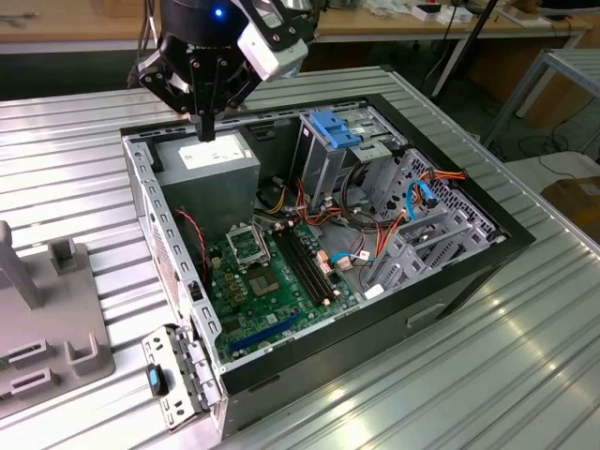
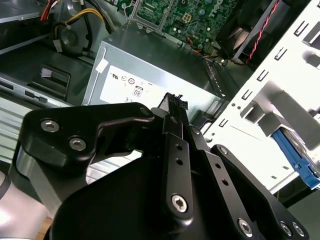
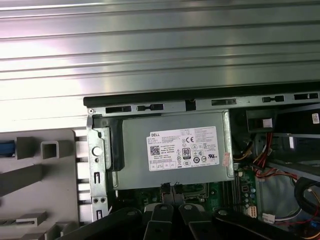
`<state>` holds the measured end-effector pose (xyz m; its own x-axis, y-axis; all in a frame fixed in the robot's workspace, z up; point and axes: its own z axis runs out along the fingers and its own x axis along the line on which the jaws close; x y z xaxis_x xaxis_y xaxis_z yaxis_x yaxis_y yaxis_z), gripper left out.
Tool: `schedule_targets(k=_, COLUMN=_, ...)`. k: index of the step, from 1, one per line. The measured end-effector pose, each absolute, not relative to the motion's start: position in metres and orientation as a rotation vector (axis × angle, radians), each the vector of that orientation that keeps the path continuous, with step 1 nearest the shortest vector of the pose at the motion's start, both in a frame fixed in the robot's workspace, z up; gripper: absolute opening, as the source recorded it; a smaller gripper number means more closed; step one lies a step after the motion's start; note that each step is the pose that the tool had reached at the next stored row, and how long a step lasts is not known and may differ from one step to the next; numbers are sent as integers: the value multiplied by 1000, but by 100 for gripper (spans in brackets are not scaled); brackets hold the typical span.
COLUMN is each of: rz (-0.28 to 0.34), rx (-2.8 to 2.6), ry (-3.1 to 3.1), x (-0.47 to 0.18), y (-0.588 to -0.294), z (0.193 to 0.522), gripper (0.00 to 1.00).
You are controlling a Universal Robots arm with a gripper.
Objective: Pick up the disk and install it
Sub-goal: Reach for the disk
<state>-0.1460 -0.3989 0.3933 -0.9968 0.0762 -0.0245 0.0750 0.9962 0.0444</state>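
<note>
My gripper (image 1: 207, 127) hangs over the open computer case (image 1: 469, 272), just above the grey power-supply box (image 1: 208, 167) at the case's far corner on the exterior view's left. Its black fingers are pressed together with nothing between them, as both wrist views show (image 3: 170, 189) (image 2: 174, 102). The disk is mostly out of view. A piece of blue plastic rail (image 2: 296, 159) lies beyond the case's perforated wall, by the grey holder. The same blue shows as a sliver (image 3: 4, 148).
A grey holder (image 1: 47, 323) with posts and slots stands on the ribbed metal table (image 1: 525, 375), at the exterior view's left. Inside the case are a green motherboard (image 1: 267, 281), loose cables, a metal cage with a blue latch (image 1: 333, 127) and grey drive bays (image 1: 417, 234).
</note>
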Motion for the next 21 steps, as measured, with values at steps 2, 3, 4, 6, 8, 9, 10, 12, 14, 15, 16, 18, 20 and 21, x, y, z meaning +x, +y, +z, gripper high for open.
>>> schedule_targets(k=2, rz=68, rx=118, ry=3112, x=-148, y=-399, z=393, gripper=11)
schedule_targets(k=3, rz=68, rx=118, ry=3112, x=-149, y=-399, z=393, gripper=11)
schedule_targets(k=4, rz=68, rx=118, ry=3112, x=-150, y=-399, z=393, gripper=11)
schedule_targets(k=6, rz=68, rx=118, ry=3113, x=-156, y=-399, z=393, gripper=11)
schedule_targets(k=8, rz=68, rx=118, ry=3112, x=-158, y=-399, z=393, gripper=11)
schedule_targets(k=9, rz=68, rx=118, ry=3112, x=-161, y=-399, z=393, gripper=11)
schedule_targets(k=10, rz=68, rx=118, ry=3112, x=-164, y=-399, z=393, gripper=11)
schedule_targets(k=12, rz=68, rx=118, ry=3112, x=-172, y=-399, z=393, gripper=11)
schedule_targets(k=14, rz=68, rx=118, ry=3113, x=-177, y=-399, z=393, gripper=11)
schedule_targets(k=15, rz=68, rx=118, ry=3113, x=-180, y=-399, z=393, gripper=11)
schedule_targets(k=16, rz=68, rx=118, ry=3112, x=-182, y=-399, z=393, gripper=11)
schedule_targets(k=18, rz=68, rx=118, ry=3112, x=-186, y=-399, z=393, gripper=11)
schedule_targets(k=20, rz=68, rx=118, ry=3113, x=-193, y=-399, z=393, gripper=11)
schedule_targets(k=21, rz=68, rx=118, ry=3112, x=-197, y=-399, z=393, gripper=11)
